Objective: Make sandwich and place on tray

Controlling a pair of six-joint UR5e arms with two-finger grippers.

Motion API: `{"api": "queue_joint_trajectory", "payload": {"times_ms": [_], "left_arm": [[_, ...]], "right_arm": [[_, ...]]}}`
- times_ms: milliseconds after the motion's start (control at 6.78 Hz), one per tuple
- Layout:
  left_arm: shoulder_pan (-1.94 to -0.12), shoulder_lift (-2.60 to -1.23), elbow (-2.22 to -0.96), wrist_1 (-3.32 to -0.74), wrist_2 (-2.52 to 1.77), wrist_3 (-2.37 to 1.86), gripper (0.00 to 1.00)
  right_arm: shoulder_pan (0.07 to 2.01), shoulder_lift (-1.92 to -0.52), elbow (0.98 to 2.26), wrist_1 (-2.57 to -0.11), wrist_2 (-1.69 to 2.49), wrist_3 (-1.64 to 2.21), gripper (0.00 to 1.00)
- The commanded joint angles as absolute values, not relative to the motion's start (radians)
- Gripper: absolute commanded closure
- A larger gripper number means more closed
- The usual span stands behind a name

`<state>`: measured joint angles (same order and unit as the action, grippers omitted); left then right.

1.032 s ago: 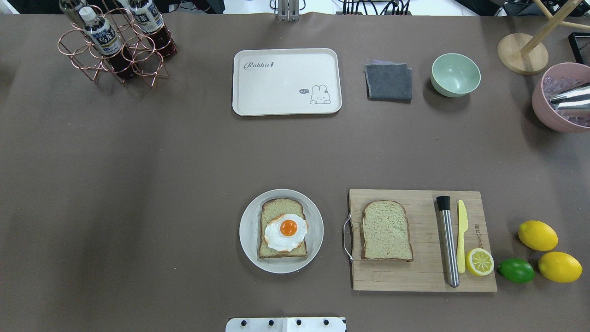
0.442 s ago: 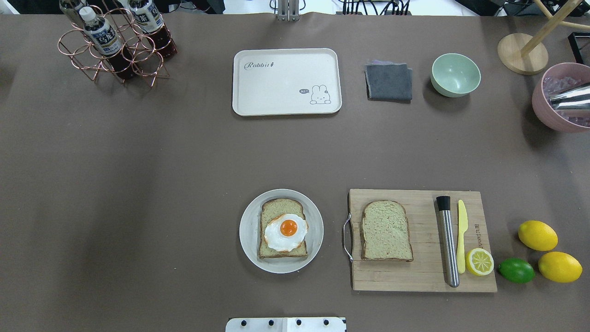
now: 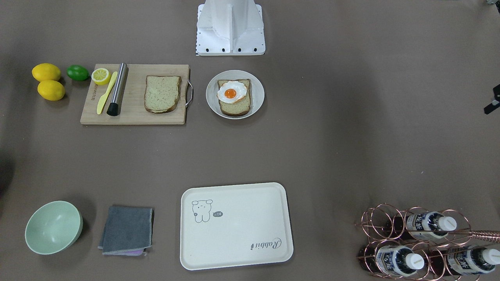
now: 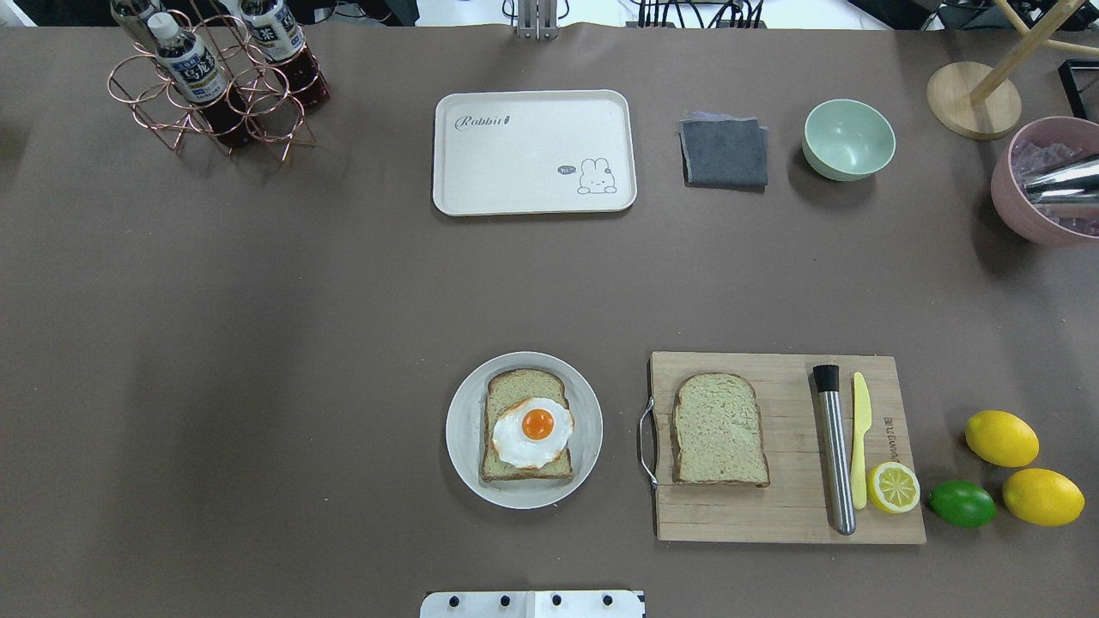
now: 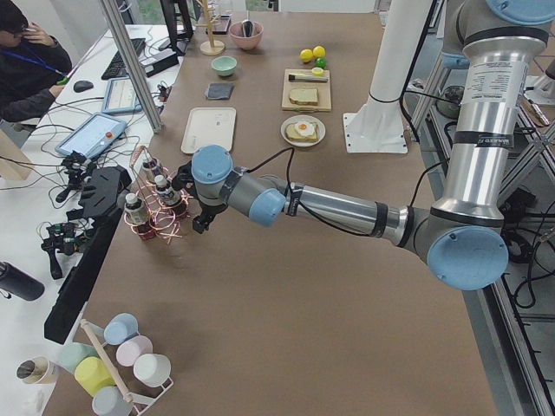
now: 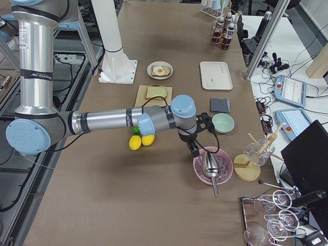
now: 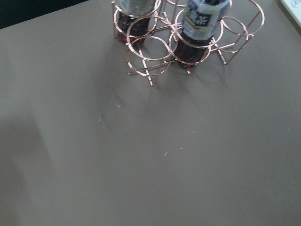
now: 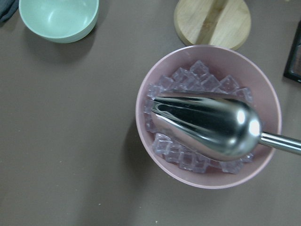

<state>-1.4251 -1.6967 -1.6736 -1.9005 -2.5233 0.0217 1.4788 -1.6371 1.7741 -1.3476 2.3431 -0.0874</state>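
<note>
One bread slice lies on a small round white plate with the fried egg on top. The second slice lies bare on the wooden cutting board. The cream tray sits at the table's far side with nothing on it. My left gripper shows in the exterior left view, beside the bottle rack, and at the front view's right edge. My right gripper shows only in the exterior right view, above the pink bowl. Both are open.
The board also holds a steel muddler, a yellow knife and a lemon half. Two lemons and a lime lie beside it. A grey cloth and a green bowl sit right of the tray.
</note>
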Motion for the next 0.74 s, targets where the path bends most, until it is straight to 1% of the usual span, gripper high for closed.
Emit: {"api": "queue_joint_trajectory", "payload": {"times_ms": [0, 295, 590], "left_arm": [[-1.274, -1.733, -1.734, -1.91, -2.402, -0.218, 0.0], [-1.125, -1.765, -1.801, -1.925, -2.355, -0.499, 0.01], [-0.963, -1.778, -1.845, -2.039, -2.276, -0.785, 0.03]], "right_arm": [[1.385, -1.614, 1.787, -1.341, 2.347, 0.074, 0.0], [1.227, -1.603, 1.824, -1.194, 2.321, 0.428, 0.0], [1.05, -1.594, 1.925, -1.16, 2.234, 0.694, 0.0]]}}
